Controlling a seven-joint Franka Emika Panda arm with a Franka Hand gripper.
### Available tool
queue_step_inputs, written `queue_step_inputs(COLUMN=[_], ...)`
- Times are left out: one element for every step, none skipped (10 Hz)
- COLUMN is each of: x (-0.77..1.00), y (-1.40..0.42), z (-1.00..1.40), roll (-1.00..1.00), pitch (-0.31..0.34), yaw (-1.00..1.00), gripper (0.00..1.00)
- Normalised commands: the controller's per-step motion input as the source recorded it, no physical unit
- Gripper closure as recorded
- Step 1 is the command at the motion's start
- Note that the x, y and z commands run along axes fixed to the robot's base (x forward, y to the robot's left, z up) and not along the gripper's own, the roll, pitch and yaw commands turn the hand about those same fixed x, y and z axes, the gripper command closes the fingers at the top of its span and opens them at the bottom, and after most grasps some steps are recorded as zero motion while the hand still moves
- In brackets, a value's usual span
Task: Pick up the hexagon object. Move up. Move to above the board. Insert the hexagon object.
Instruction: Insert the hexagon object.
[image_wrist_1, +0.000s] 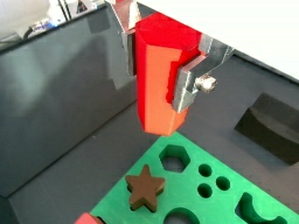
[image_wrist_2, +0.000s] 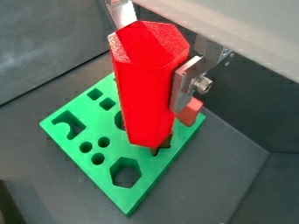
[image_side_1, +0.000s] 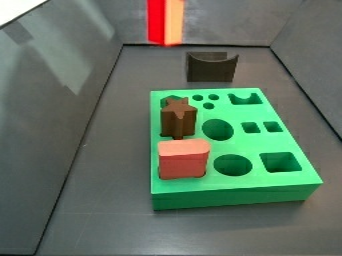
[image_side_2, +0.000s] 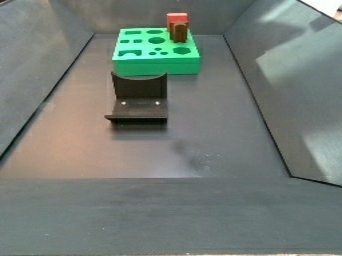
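My gripper (image_wrist_1: 156, 74) is shut on the hexagon object (image_wrist_1: 162, 83), a tall glossy red prism that hangs upright between the silver fingers (image_wrist_1: 187, 87). Both wrist views show it, and the hexagon object (image_wrist_2: 146, 87) fills the middle of the picture with the gripper (image_wrist_2: 152, 79) clamped on its sides. Below lies the green board (image_wrist_2: 70, 122), with its hexagonal hole (image_wrist_1: 176, 157) open and well under the prism's lower end. In a side view the hexagon object (image_side_1: 166, 22) hangs high at the picture's edge, beyond the board (image_side_1: 261, 185); the gripper itself is out of that frame.
A brown star block (image_side_1: 178, 115) and a salmon-pink block (image_side_1: 183, 158) stand in the board. A dark cradle sits on the floor behind it and also shows as the cradle in front of the board (image_side_2: 134, 45). Dark walls enclose the floor.
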Motion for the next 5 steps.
queue_step_inputs(x=[0.12,0.07,0.0,0.13,0.3], y=[0.03,0.0,-0.01,0.0,0.06], z=[-0.49,-0.32,-0.05,-0.33,-0.55], roll=[-0.06,-0.02,0.02,0.11,0.14], pitch=[-0.041,-0.014,0.0,0.0,0.003], yaw=[0.09,0.07,0.0,0.02,0.05], gripper=[1.0,1.0,1.0,1.0,1.0])
